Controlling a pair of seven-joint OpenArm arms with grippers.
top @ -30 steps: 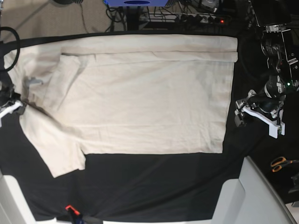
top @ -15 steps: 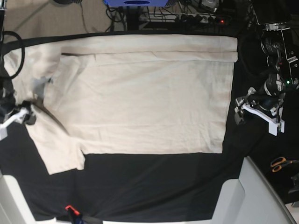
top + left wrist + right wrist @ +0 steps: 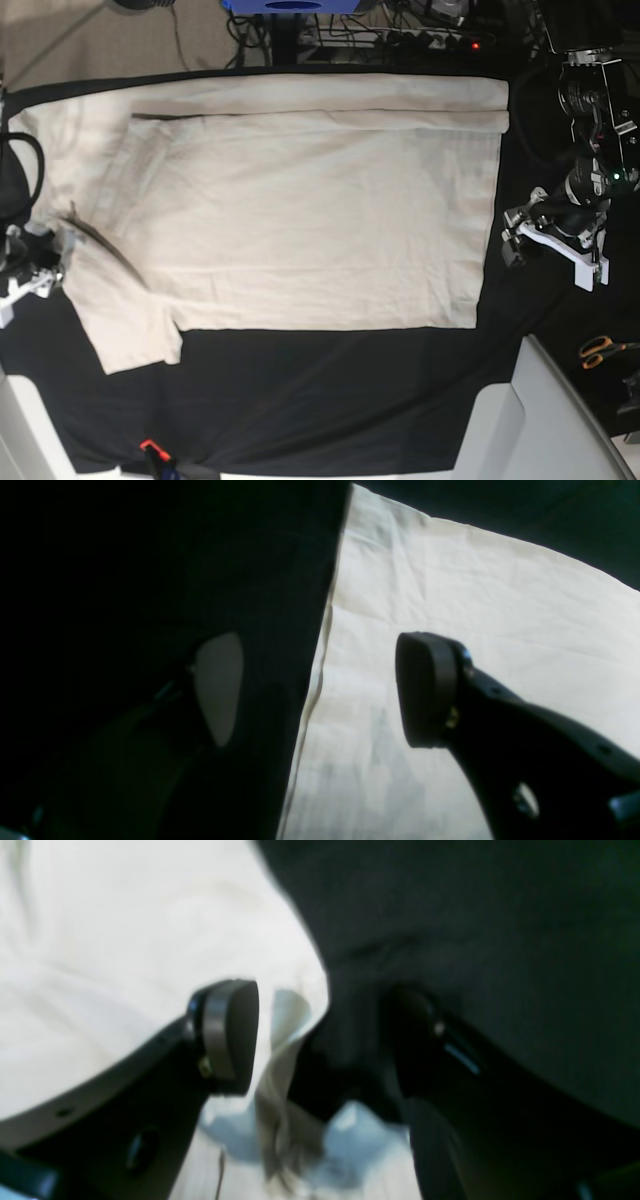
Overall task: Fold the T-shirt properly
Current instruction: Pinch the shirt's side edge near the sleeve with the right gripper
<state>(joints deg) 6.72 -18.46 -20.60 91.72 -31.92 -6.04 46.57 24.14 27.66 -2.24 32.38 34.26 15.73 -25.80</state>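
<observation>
Plain cream short-sleeved cotton T-shirt (image 3: 300, 210) spread flat on the black cloth table cover (image 3: 330, 400), far side folded over in a long band. Right gripper (image 3: 320, 1040) at the collar-end edge, jaws parted, a blurred fold of cloth between them, seemingly not pinched. Left gripper (image 3: 320, 690) wide apart astride the hem, holding nothing.

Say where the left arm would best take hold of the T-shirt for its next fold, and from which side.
Probably the hem edge of the T-shirt, at its near corner, coming in from the bare black cloth beside it. That edge runs straight and flat, and the left gripper already sits beside it with its jaws open, so it can slide under with little fabric bunching.
</observation>
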